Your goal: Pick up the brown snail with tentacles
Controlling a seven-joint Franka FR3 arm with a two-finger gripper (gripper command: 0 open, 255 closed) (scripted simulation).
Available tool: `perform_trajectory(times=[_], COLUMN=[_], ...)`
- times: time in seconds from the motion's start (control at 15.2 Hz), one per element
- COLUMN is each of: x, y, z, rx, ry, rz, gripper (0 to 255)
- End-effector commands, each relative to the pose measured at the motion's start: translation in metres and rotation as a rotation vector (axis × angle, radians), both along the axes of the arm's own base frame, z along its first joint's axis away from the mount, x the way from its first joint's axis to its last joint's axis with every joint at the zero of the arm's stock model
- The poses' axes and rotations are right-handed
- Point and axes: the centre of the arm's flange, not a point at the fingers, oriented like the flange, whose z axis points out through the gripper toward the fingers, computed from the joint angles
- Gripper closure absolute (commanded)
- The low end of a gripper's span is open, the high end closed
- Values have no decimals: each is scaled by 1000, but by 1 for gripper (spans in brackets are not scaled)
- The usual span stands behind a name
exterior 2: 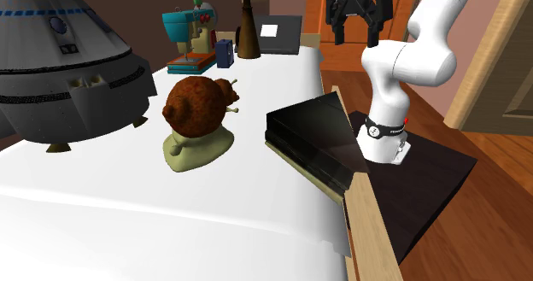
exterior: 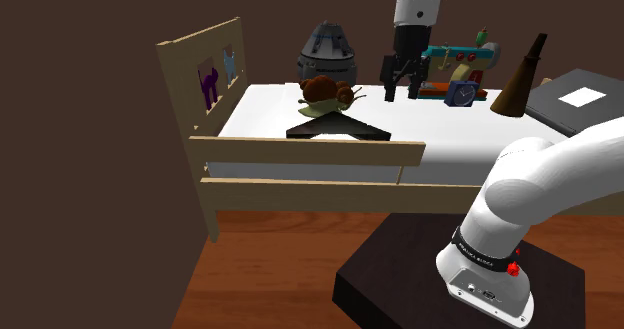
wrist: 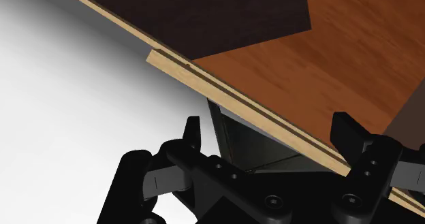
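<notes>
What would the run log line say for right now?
grasp: not yet | gripper: open, empty, high above bed edge | snail: on bed beside black box, not held

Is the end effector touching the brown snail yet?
Apart. The shoulder view shows the end effector hanging open, off to that view's right of the brown snail, with a bare stretch of white bed between them.
</notes>
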Motion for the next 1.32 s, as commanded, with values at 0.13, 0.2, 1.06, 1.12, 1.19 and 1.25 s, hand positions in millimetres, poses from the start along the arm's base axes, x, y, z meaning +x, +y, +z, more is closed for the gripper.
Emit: perform_trajectory(times=[0.13,0.2,1.06,1.12,1.19,1.25], x=[15,23,133,142,151,161], y=[-17,-25,-127,-135,-142,-149], z=[-7,-11,-48,-50,-52,-54], rx=[-7,-11,-60,-63,-67,-71], ry=[-17,-25,-133,-141,-150,-158], rz=[18,27,142,151,160,168], gripper=[0,0,0,0,0,0])
